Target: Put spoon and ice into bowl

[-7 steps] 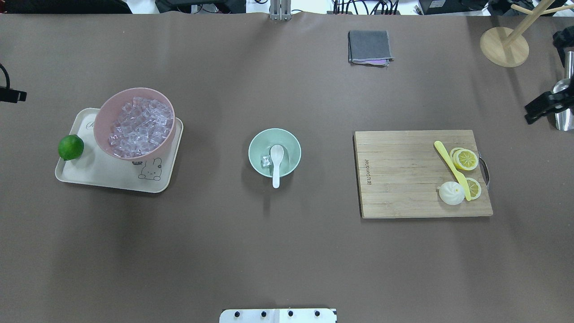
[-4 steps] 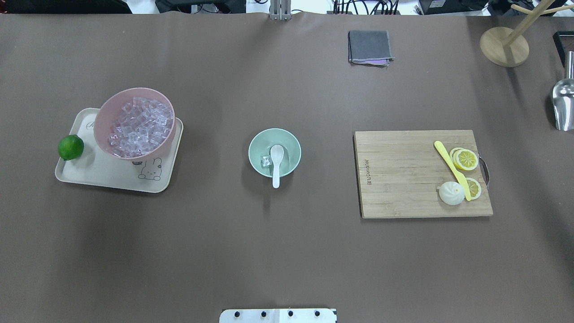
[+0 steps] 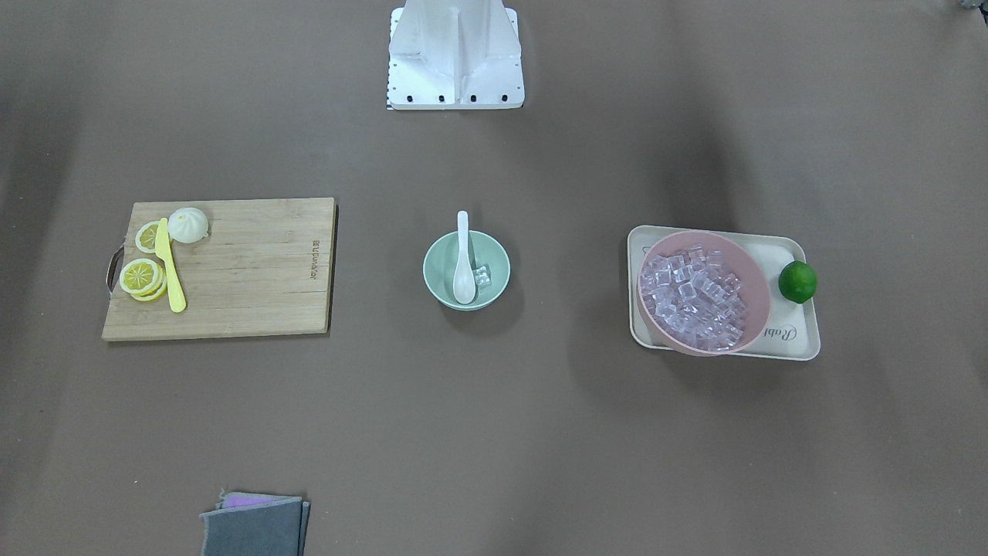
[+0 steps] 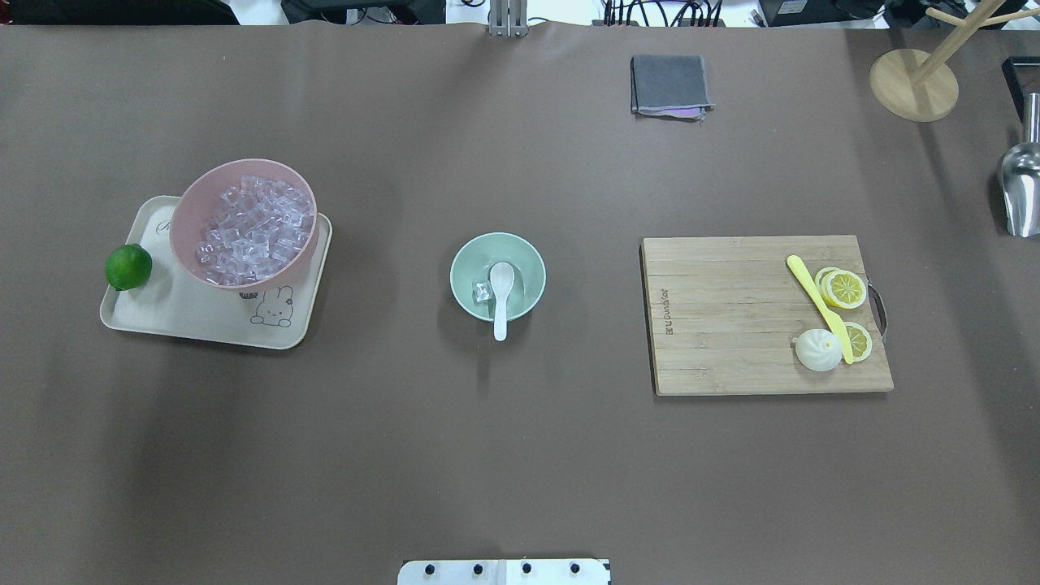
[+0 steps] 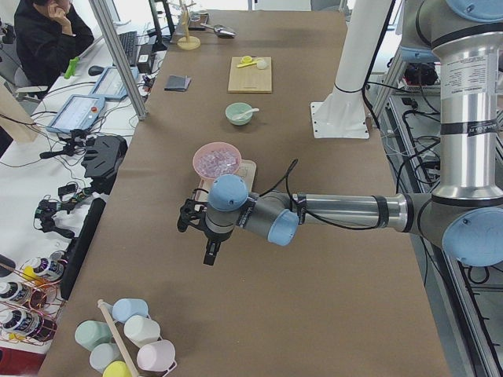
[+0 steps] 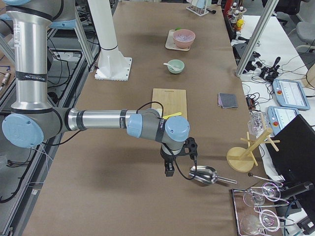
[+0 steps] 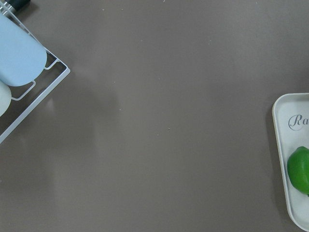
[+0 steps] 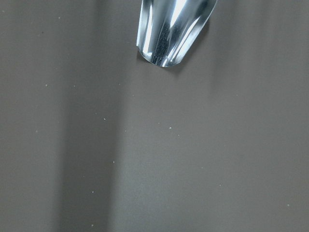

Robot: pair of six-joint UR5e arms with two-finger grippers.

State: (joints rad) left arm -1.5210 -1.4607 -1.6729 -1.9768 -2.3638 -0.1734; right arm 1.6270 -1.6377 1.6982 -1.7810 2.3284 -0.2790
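The mint-green bowl stands at the table's middle. The white spoon lies with its scoop inside the bowl and its handle over the rim toward the robot. One clear ice cube lies in the bowl beside the scoop. My left gripper shows only in the exterior left view, nearer the camera than the tray; I cannot tell whether it is open or shut. My right gripper shows only in the exterior right view, beside a metal scoop; I cannot tell its state either.
A pink bowl full of ice cubes sits on a beige tray with a lime. A cutting board holds a yellow knife, lemon slices and a bun. A grey cloth, wooden stand and metal scoop lie at the far right.
Both grippers, seen at the left and right edges of the overhead view one second ago, have moved out of that view. Bowl, spoon and ice have not moved.
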